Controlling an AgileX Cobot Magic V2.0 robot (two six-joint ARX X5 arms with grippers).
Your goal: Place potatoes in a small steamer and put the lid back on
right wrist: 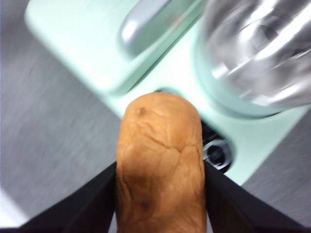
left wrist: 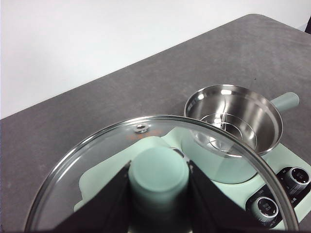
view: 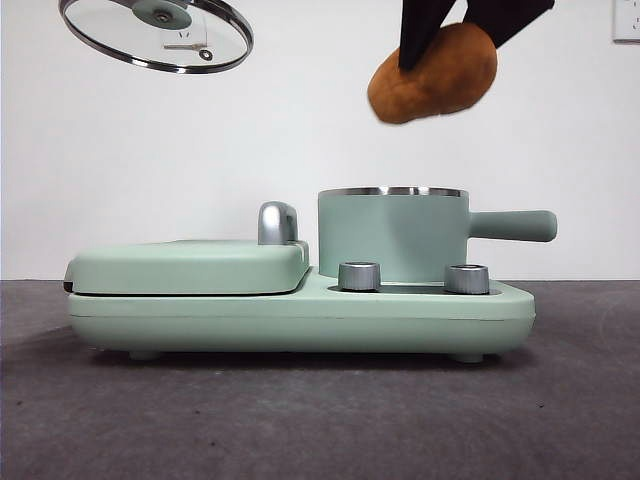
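Observation:
My right gripper [view: 450,35] is shut on the orange-brown potato [view: 433,73] and holds it high above the small steamer [view: 392,235], a mint-green pot with a steel rim and a side handle. In the right wrist view the potato [right wrist: 160,165] sits between the black jaws, with the pot [right wrist: 257,53] blurred beyond it. My left gripper [left wrist: 159,182] is shut on the green knob of the glass lid [left wrist: 97,155] and holds it tilted high at the upper left of the front view [view: 160,35]. The left wrist view shows the open pot [left wrist: 233,116] with a steel rack inside.
The pot stands on a mint-green cooker base [view: 300,315] with two steel dials [view: 360,276]. A flat green griddle cover [view: 190,265] with a chrome handle [view: 277,222] lies shut on the base's left half. Dark grey table [view: 320,420] all round.

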